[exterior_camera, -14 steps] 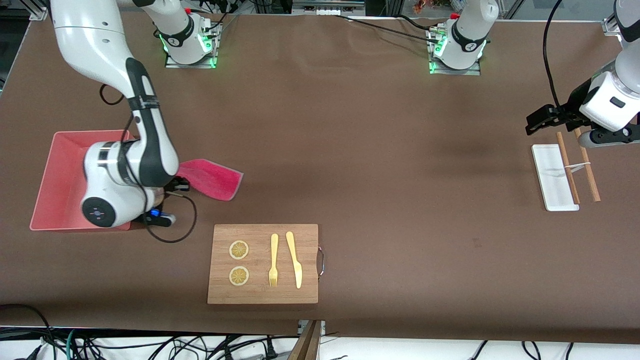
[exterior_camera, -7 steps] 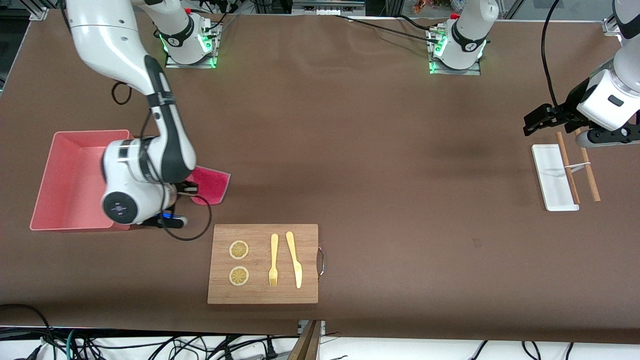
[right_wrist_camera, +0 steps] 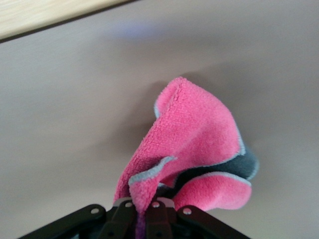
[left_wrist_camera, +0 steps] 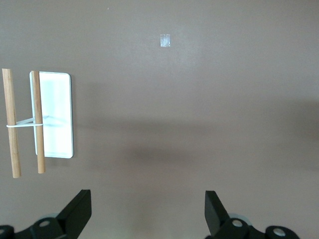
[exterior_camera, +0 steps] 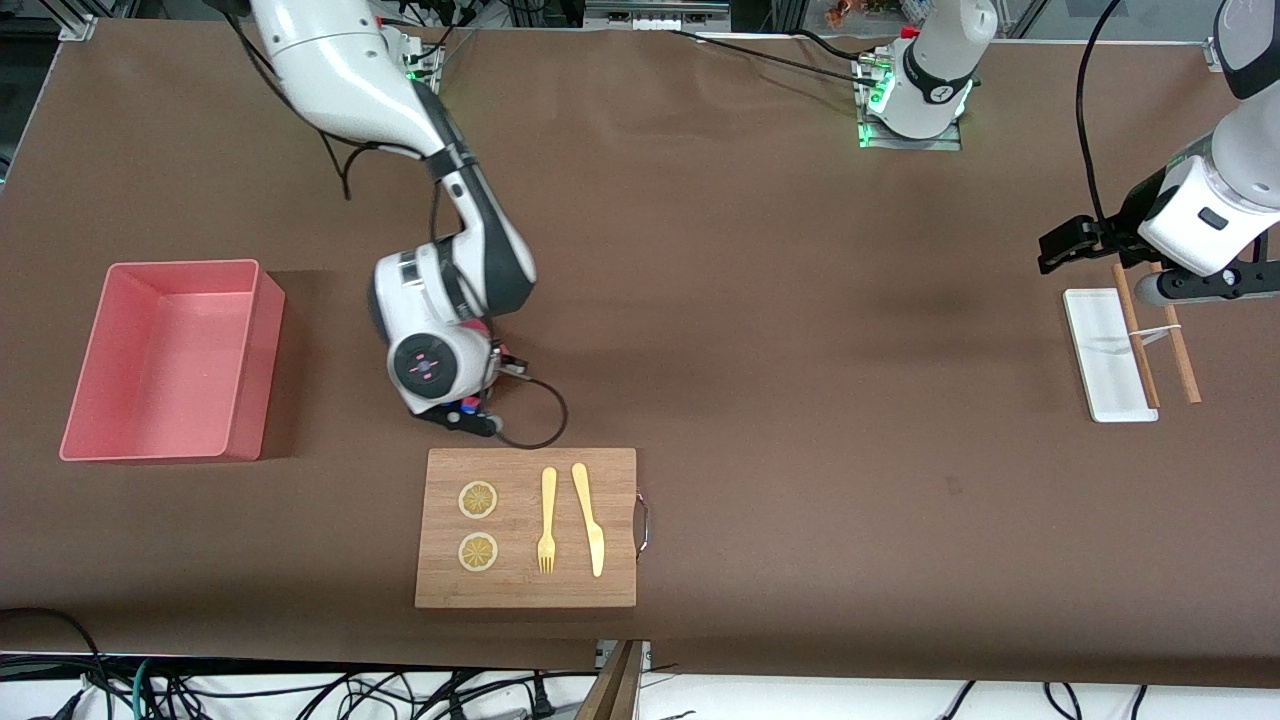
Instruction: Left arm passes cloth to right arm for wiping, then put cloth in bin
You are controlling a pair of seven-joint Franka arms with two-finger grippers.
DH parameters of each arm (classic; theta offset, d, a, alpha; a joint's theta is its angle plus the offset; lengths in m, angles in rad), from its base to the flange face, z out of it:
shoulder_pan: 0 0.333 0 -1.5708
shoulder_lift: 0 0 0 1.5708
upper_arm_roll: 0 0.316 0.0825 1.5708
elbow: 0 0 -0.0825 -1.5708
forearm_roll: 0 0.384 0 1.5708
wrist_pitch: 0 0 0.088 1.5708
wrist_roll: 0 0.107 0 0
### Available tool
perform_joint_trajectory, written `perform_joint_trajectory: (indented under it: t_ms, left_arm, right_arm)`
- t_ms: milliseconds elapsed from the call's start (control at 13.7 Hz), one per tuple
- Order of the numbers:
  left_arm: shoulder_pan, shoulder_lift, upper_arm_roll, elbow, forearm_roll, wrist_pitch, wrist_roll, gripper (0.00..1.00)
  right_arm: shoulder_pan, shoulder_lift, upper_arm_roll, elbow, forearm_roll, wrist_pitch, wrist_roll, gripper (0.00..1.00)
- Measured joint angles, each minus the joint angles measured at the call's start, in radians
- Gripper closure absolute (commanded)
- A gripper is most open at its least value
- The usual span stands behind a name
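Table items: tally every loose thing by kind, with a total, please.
Bin: 1
Cloth: 1, in the right gripper
Board: 1
Lemon slices: 2
Fork: 1
Knife: 1
Tray: 1
Sticks: 2
Total: 10

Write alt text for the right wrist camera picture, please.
The right gripper, its black fingers shut, pinches a crumpled magenta-pink cloth that hangs over the brown table. A strip of pale wooden board shows at one edge.

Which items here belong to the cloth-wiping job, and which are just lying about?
In the job:
cloth, gripped by the right end effector
bin
left end effector, open, waiting above the table

Lying about:
wooden board
fork
knife
white tray
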Motion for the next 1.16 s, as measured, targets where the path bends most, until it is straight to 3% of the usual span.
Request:
perform_joint_trajectory:
  t_ms: [218,655,946,1165]
  left_arm:
    - [0.001,0.001,0.002,0.002,0.000,0.000,0.014,0.00]
    - [0.006,0.001,0.003,0.004,-0.009,-0.001,0.023,0.00]
    - [0.007,0.002,0.005,0.005,-0.009,-0.001,0.026,0.00]
    - [0.007,0.003,0.006,0.006,-0.010,-0.001,0.029,0.00]
  right_arm:
    - [0.060,0.007,0.023,0.000,0.078,0.084,0.123,1.00]
    - [0.064,0.007,0.114,0.002,0.175,0.243,0.282,1.00]
    - [0.030,0.009,0.112,-0.005,0.237,0.245,0.239,1.00]
    - [-0.071,0.017,0.105,-0.009,0.235,0.134,0.063,1.00]
